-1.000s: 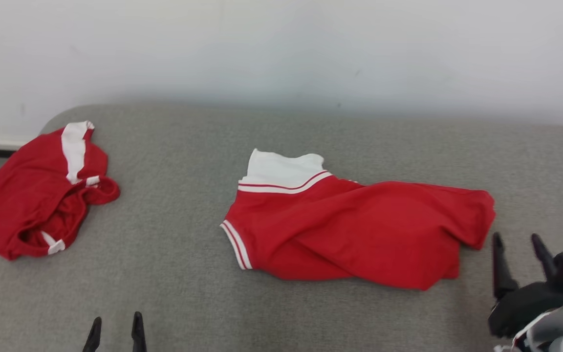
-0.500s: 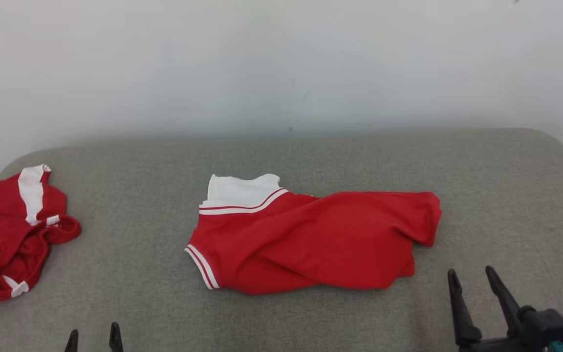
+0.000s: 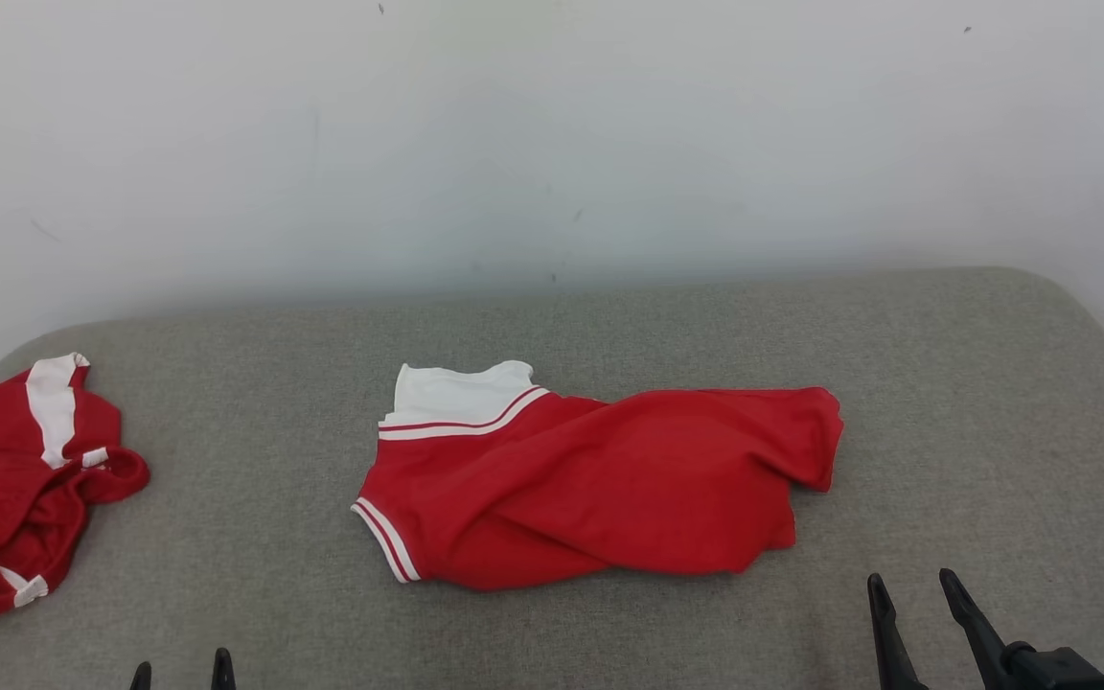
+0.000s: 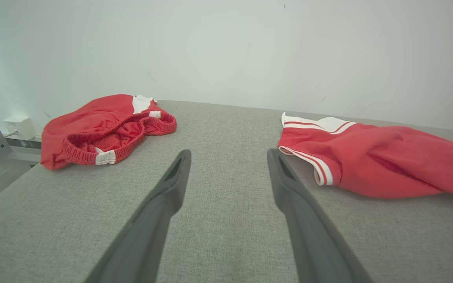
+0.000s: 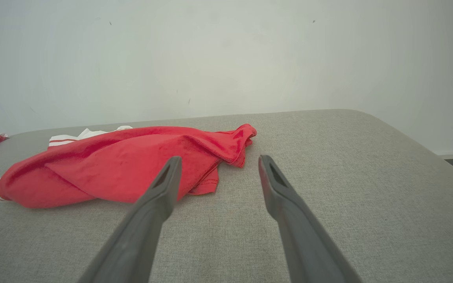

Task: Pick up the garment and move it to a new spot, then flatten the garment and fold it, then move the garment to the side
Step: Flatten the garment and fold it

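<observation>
Now we see our left gripper [image 3: 180,669] and right gripper [image 3: 908,579] low at the near edge, jaws apart and empty. The red garment [image 3: 600,489], rumpled knit with white striped trim, lies mid-table. The grey woven tabletop [image 3: 974,402] runs bare to its rounded right corner. Red shorts [image 3: 6,489] lie bunched far left.
</observation>
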